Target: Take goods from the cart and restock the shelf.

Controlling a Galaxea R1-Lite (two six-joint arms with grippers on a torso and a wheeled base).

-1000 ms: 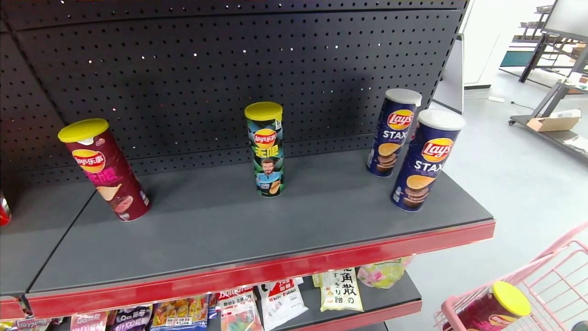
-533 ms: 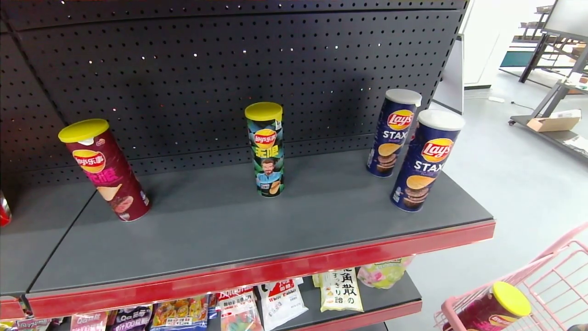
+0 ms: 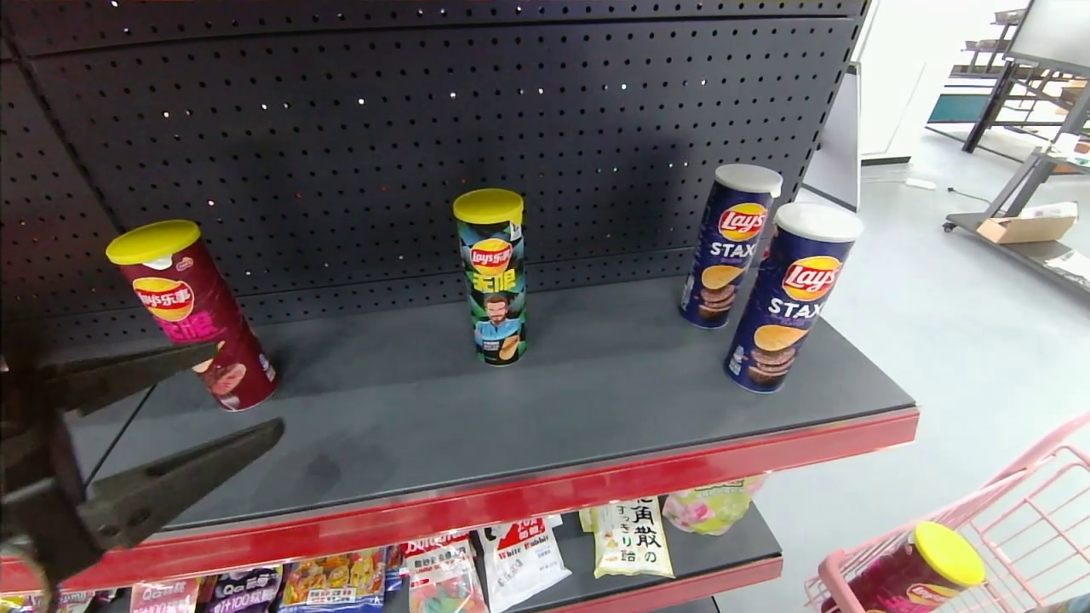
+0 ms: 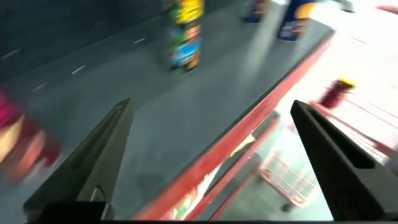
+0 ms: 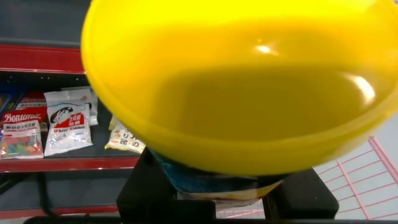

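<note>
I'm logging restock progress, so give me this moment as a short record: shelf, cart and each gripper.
Shelf: four upright cans: maroon can left, green can centre, rear blue can and front blue can right
Cart: pink, one stock can with a yellow lid inside
Left gripper: open, empty, near the maroon can
Right gripper: shut on a held can with a yellow lid

Dark metal shelf [image 3: 596,383]: maroon crisp tube [image 3: 200,328] left, green crisp tube [image 3: 494,281] centre, navy crisp tube [image 3: 788,298] right, second navy tube [image 3: 728,247] behind it. Left tool [image 3: 247,385] at shelf's left front. Pink wire cart [image 3: 1043,460] lower right.
</note>
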